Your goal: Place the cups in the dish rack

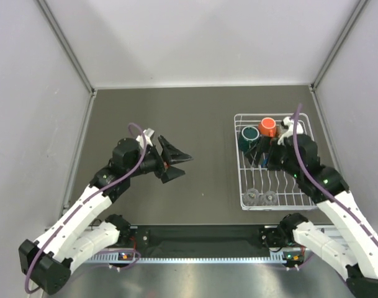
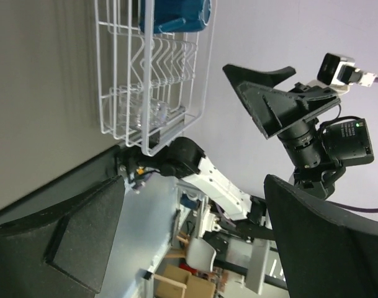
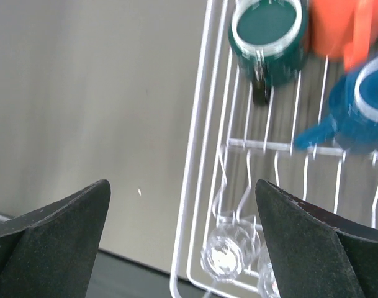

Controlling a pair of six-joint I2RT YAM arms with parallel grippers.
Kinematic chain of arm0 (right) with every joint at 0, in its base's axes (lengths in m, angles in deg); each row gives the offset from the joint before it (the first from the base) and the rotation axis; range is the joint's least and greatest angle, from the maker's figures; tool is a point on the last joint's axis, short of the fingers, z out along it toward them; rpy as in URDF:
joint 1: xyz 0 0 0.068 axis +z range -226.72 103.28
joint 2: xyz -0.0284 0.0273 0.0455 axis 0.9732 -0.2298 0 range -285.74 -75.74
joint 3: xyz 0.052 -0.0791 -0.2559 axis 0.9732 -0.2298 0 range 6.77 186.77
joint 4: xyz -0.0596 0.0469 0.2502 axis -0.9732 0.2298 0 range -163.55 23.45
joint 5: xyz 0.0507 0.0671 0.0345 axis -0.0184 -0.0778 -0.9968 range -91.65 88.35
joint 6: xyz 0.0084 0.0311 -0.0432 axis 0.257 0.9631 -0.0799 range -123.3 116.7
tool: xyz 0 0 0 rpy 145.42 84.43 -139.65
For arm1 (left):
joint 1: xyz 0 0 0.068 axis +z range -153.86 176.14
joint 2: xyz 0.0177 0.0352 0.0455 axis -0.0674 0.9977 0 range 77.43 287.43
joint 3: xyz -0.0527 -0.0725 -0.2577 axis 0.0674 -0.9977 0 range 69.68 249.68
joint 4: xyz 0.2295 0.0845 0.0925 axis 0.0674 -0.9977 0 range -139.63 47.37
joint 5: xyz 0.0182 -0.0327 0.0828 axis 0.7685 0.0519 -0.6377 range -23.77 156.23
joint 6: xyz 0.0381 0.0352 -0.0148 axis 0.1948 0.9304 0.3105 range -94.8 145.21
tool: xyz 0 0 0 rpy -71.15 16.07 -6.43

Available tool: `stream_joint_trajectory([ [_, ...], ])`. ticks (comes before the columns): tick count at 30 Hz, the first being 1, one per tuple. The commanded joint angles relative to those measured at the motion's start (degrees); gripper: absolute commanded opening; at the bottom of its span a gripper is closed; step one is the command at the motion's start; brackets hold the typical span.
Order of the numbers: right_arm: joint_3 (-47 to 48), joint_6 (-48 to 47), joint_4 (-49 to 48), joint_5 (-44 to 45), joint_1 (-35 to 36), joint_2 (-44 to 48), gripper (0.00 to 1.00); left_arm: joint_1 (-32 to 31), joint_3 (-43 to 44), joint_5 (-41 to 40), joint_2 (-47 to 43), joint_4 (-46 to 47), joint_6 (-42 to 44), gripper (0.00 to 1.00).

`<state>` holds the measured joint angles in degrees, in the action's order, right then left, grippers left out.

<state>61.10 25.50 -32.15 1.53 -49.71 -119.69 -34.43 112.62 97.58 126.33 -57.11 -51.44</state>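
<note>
The fingers of the left gripper (image 1: 183,165) were spread wide apart, and nothing was held between them. It was held up over the left part of the table (image 1: 195,118), well apart from the dish rack (image 1: 239,174). The fingers of the right gripper (image 3: 182,186) were spread wide apart too, and nothing was gripped there. This gripper was held over the rack, above its middle. The table top was dark grey and flat. It was closed in by pale walls (image 1: 195,37) at the back and on both sides. The white wire rack was set on the right part of the table. At its far end a dark green cup (image 1: 247,138) was seen with its mouth down, and an orange mug (image 1: 267,128) was placed just beside it. A blue mug (image 3: 369,105) was seen near them from the right wrist, but it was blurred. At the near end of the rack two clear glasses (image 1: 253,197) were set side by side.
</note>
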Motion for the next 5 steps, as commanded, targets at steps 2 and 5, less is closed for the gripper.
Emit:
stream_joint_trajectory([
  [2, -8.77, 3.44, -0.36, -1.86, 0.68, 5.17, 1.00, -0.28, -9.07, -3.75, -7.06, 13.49, 1.42, 0.99],
  [5, -15.27, 4.34, -6.41, -1.24, 0.59, 14.63, 1.00, -0.28, -16.88, -2.71, -11.80, 27.08, -2.35, 0.99],
])
